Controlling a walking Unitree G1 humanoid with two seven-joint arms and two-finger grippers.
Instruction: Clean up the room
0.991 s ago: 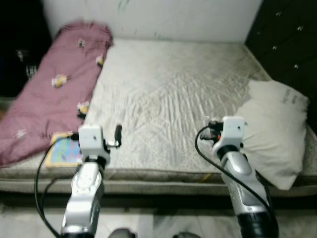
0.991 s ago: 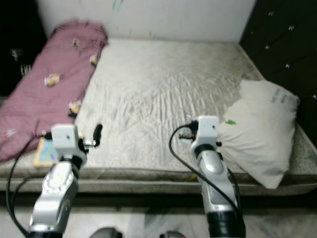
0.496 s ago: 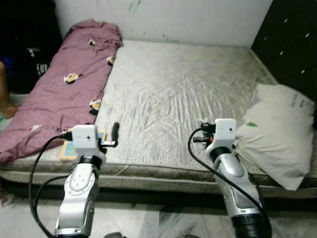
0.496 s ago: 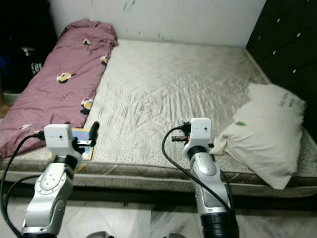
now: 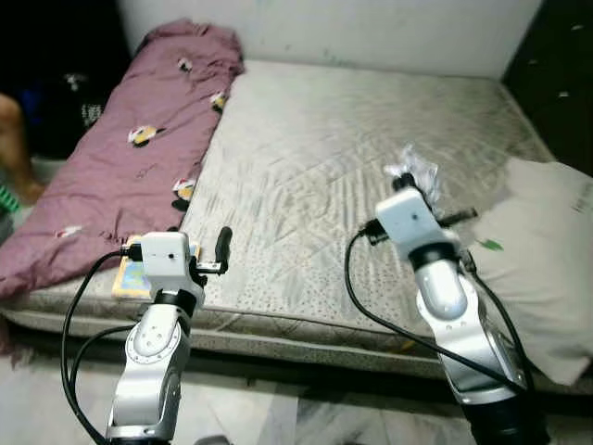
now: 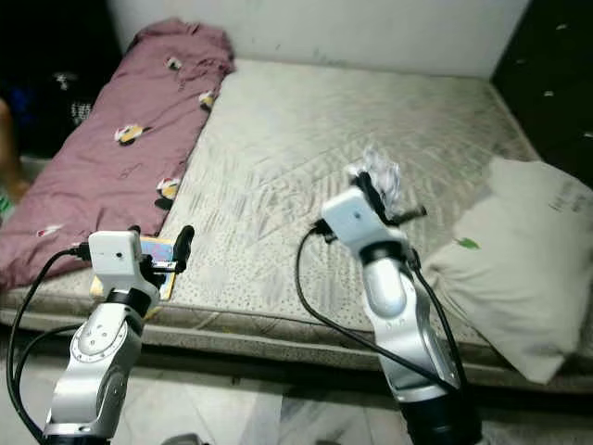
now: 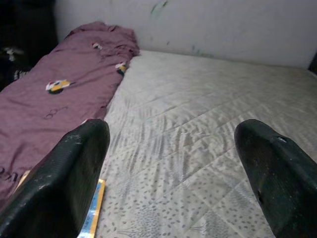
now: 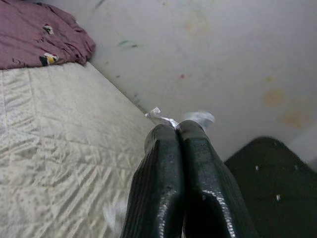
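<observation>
Currently right gripper (image 8: 179, 130) raised over the mattress (image 5: 343, 148), fingers pressed together on a crumpled clear wrapper (image 5: 414, 171), probably plastic, blurred. Left gripper (image 7: 173, 163) low near the bed's front edge, fingers spread wide, holding nothing. Colourful book (image 5: 130, 276) flat at the mattress edge just beside the maroon blanket (image 5: 120, 158). White pillow (image 5: 547, 250) at the right side of the bed.

Wide quilted off-white mattress (image 5: 343, 158) against pale scuffed wall (image 5: 371, 32), dark tufted panel (image 5: 561, 69) on the right, pale marbled floor tiles (image 5: 296, 417) in front, even indoor light
</observation>
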